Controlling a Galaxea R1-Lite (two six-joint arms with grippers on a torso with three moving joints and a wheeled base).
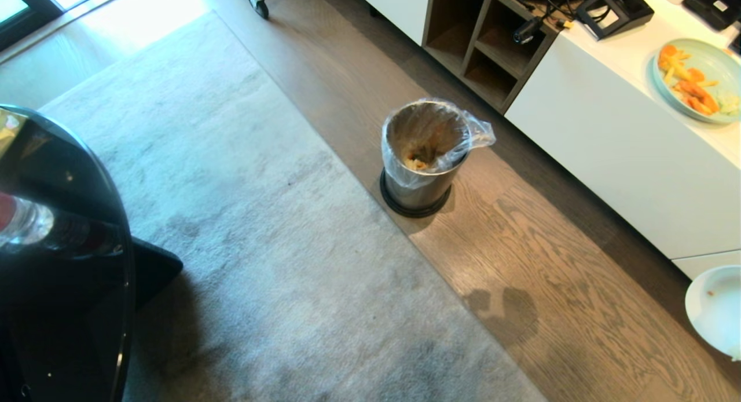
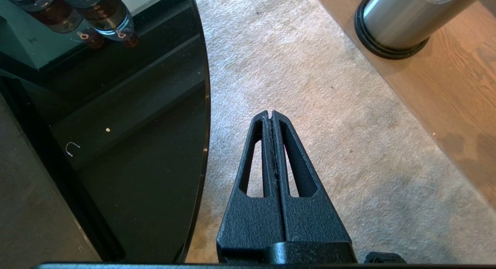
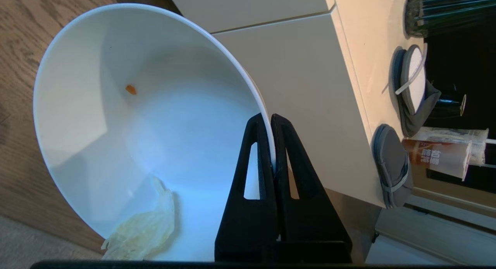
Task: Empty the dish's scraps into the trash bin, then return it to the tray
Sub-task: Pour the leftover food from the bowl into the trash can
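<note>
At the near right edge of the head view, the white dish hangs over the wooden floor, just in front of the white cabinet. The right gripper is clamped on its rim, one finger inside and one outside, and the dish is tipped on its side so the mouth faces sideways. A pale shred of the scraps clings at the low lip, and a small orange fleck sticks to the inner wall. The trash bin stands upright to the far left of the dish, well apart, on the floor beside the rug's edge, with scraps in its liner. Bare floor lies between dish and bin. The left gripper, fingers pressed together, is over the rug beside the black glass table.
</note>
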